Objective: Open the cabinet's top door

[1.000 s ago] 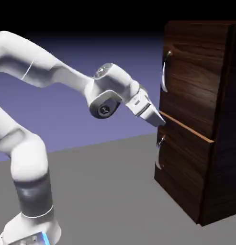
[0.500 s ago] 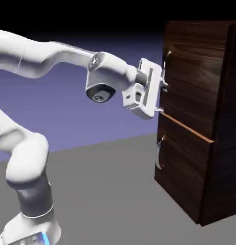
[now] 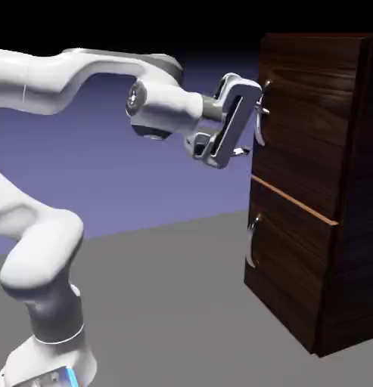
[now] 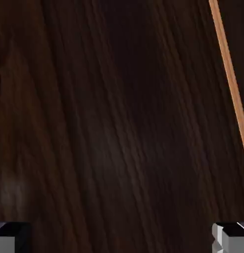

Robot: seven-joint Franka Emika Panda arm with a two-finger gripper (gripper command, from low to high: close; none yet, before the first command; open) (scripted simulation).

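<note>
The cabinet [image 3: 355, 227] of dark glossy wood stands at the exterior view's right. Its top door [image 3: 310, 106] lies flush with the front, and a curved silver handle [image 3: 259, 136] runs down its left edge. My gripper [image 3: 252, 130] is open, level with that handle and right in front of it, with its fingers pointing at the door. One fingertip [image 3: 262, 110] overlaps the handle in this view; whether it touches I cannot tell. In the hand view the top door's wood [image 4: 114, 128] fills the picture, and both fingertips [image 4: 229, 237] sit far apart with nothing between them. The handle is out of the hand view.
A light tan strip [image 3: 295, 200] [image 4: 227, 74] divides the top door from the shorter lower door [image 3: 287, 261], which has its own silver handle [image 3: 251, 243]. The grey table [image 3: 174, 302] runs under the arm to the cabinet's foot.
The hand has risen from the height of the tan strip to the top door's handle, rolling and straightening to face the door. The jaws stayed open.
</note>
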